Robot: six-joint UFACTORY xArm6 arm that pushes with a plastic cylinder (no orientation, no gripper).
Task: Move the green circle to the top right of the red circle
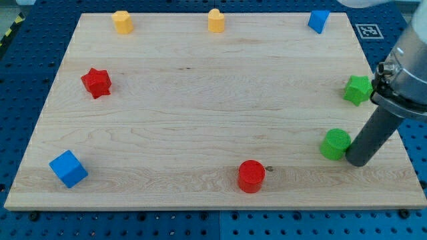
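Note:
The green circle lies near the board's right edge, low in the view. The red circle lies at the view's bottom, right of centre, down and to the left of the green circle. My tip rests on the board just right of the green circle and slightly below it, touching or almost touching its side. The dark rod rises from there to the view's upper right.
A green star sits at the right edge above my rod. A red star is at the left, a blue cube at bottom left. Two yellow blocks and a blue block line the top edge.

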